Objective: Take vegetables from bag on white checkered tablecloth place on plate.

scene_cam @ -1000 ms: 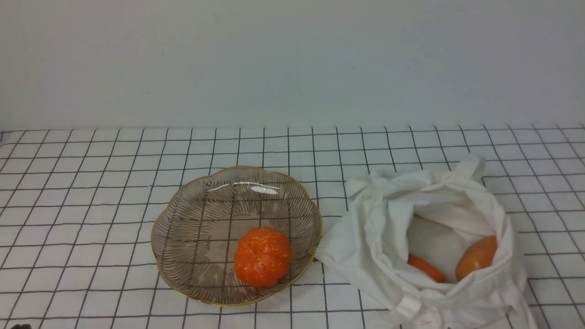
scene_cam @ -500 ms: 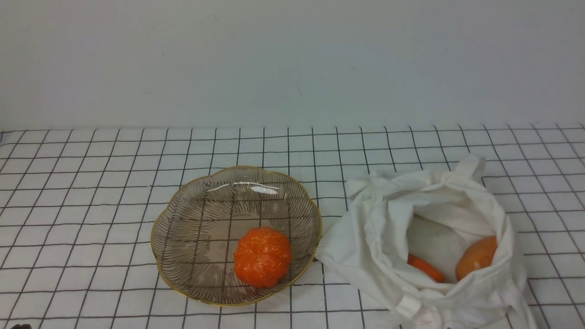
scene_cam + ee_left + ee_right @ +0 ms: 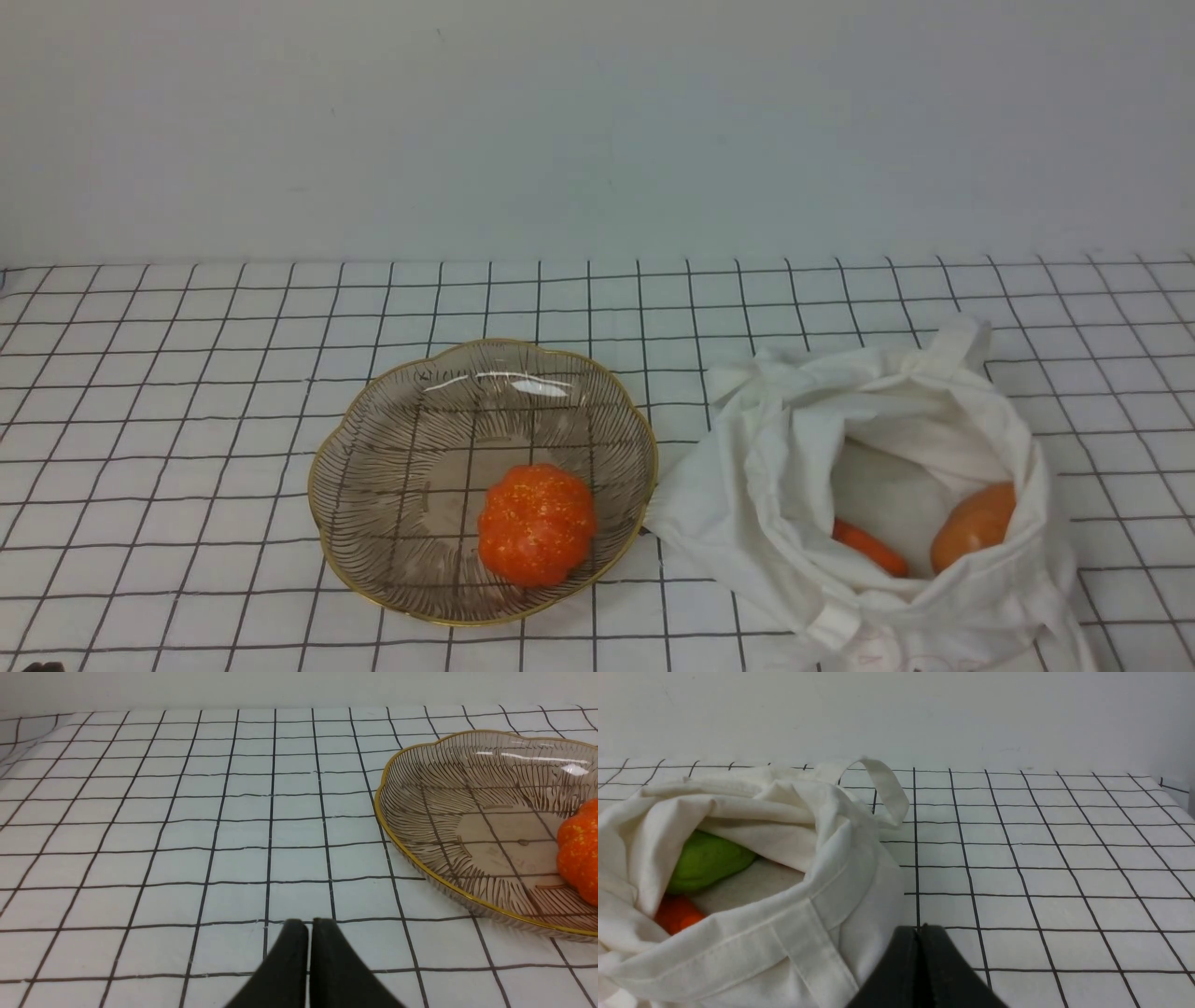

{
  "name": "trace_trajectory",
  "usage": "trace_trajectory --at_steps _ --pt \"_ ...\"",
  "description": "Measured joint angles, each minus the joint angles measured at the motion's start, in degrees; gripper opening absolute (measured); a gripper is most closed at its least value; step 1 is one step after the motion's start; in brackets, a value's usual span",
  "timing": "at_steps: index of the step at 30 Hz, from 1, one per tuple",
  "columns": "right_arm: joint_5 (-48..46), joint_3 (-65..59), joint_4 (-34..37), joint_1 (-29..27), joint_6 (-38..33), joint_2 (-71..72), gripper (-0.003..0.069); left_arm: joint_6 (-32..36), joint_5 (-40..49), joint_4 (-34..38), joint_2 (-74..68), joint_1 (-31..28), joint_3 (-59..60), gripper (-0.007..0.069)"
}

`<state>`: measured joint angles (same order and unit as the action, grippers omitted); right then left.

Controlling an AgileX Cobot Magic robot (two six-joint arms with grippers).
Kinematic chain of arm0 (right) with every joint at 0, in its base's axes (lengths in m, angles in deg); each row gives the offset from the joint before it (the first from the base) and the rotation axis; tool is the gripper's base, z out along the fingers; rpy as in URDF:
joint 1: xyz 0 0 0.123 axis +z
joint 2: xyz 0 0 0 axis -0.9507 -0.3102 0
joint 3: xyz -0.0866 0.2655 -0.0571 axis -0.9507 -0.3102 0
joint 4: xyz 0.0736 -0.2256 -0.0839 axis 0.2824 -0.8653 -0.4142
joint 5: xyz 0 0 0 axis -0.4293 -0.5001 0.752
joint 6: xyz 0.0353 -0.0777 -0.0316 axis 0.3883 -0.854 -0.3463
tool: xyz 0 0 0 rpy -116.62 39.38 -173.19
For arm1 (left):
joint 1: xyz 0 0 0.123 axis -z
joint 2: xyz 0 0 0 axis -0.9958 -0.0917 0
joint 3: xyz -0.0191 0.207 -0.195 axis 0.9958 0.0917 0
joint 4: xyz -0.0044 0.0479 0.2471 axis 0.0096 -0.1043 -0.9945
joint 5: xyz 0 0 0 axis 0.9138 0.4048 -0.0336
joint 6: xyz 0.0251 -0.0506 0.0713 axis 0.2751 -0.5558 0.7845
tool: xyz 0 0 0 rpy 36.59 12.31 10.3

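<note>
The ribbed orange pumpkin (image 3: 537,525) lies in the brownish glass plate (image 3: 373,448) with the gold rim, on the checkered tablecloth (image 3: 187,373). The white cloth bag (image 3: 775,467) stands open right of the plate. Inside it show a slim carrot (image 3: 870,548) and a smooth orange-tan piece (image 3: 973,525). The right wrist view shows the bag (image 3: 831,896) with a green piece (image 3: 707,861) and an orange piece (image 3: 675,914) inside. My left gripper (image 3: 309,924) is shut and empty, apart from the plate (image 3: 420,812). My right gripper (image 3: 919,928) is shut and empty beside the bag. Neither gripper shows in the front view.
A plain pale wall (image 3: 597,131) rises behind the table. A loop handle (image 3: 887,786) of the bag stands up at its far side. The cloth's edge (image 3: 1171,786) shows at the far corner in the right wrist view.
</note>
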<state>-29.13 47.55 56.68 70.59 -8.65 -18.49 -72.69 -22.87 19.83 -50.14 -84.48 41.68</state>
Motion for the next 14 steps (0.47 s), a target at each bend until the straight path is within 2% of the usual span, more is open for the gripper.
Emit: trace_trajectory --at_steps 14 --pt "0.0 0.0 0.0 0.0 0.0 0.0 -0.0014 0.0 0.0 0.0 0.0 0.0 0.0 -0.0008"
